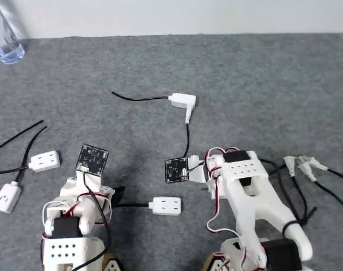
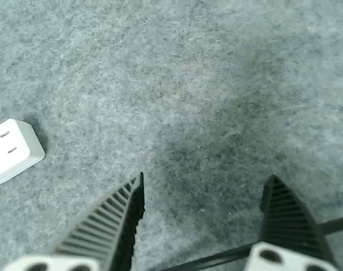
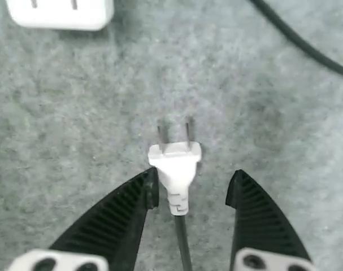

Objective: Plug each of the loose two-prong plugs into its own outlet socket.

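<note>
A white two-prong plug [image 3: 174, 164] lies on the grey carpet, prongs pointing away from the camera. My right gripper [image 3: 194, 173] is open, one finger on each side of the plug's body, and its black cable runs back between them. A white outlet socket [image 3: 61, 11] lies just beyond the prongs. In the high view this socket [image 1: 165, 206] sits between the two arms on a black cable. My left gripper [image 2: 206, 179] is open over bare carpet, with the corner of a white socket [image 2: 7, 152] off to one side. More loose plugs [image 1: 300, 165] lie at the far right.
Two more white sockets [image 1: 45, 161] [image 1: 6, 197] lie at the left on black cables. A white socket with a plug already in it sits mid-table, the plug's cable running down towards my right arm. A clear bottle [image 1: 4, 39] stands at the back left corner.
</note>
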Controlling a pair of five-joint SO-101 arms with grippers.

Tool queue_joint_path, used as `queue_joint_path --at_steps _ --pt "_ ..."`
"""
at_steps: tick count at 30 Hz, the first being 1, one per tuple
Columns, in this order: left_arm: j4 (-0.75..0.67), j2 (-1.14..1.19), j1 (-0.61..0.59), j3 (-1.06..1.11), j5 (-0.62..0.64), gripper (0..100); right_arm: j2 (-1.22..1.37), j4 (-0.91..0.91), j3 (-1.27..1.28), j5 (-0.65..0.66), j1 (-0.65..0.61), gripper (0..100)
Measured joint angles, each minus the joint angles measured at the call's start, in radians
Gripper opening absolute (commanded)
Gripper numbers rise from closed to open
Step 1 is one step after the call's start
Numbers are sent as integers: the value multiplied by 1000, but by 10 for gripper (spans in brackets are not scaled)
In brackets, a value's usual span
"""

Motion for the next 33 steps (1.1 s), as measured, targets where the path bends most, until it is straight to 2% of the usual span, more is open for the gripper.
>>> queue_joint_path --at_steps 21,27,29,33 --pt "0 0 -3 0 0 317 0 -2 38 43 -3 211" --pt "0 0 -3 0 0 317 100 3 6 58 -2 211" --pt "0 0 -3 0 0 317 140 32 -38 61 2 194" --pt "0 0 -3 0 0 317 199 78 -109 61 2 96"
